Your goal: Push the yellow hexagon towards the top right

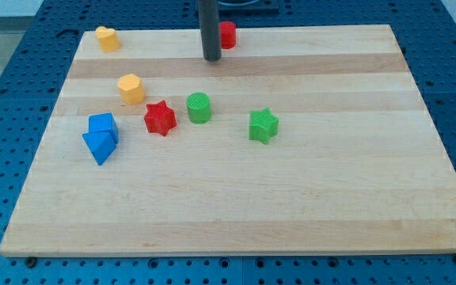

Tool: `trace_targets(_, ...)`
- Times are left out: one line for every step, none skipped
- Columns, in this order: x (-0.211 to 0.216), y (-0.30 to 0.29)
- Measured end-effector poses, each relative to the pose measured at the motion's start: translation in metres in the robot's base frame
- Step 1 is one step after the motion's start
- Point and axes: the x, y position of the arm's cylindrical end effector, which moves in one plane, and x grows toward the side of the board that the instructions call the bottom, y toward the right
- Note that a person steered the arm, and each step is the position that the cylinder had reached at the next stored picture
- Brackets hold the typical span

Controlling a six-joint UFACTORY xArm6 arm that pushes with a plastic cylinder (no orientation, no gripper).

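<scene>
The yellow hexagon [131, 88] sits on the left part of the wooden board [307, 190], toward the far side. It stands flat with its six-sided face up. It looks about as wide as it is long, so no long axis or pointing way can be made out.

The rod comes down from the top of the view, and my tip [211, 59] rests on the board near the far edge. It holds nothing and touches no block. It is well to the right of the yellow hexagon and farther back.

A red block [227, 34] stands just beside the rod, partly hidden behind it. Another yellow block [107, 38] sits in the far left corner.

Right of the hexagon and a bit nearer are a red star [160, 118], a green cylinder [199, 107] and a green star [264, 125]. Below the hexagon, a blue block [103, 125] touches a blue triangle [99, 146].
</scene>
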Motion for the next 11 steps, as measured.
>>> trace_targets(0.051,0.024)
trace_targets(0.071,0.014)
trace_targets(0.069,-0.019)
trace_targets(0.043,-0.033)
trace_targets(0.01,-0.046)
trace_targets(-0.011,-0.086)
trace_targets(0.0,-0.16)
trace_targets(0.044,-0.209)
trace_targets(0.073,-0.204)
trace_targets(0.066,-0.127)
trace_targets(0.039,-0.029)
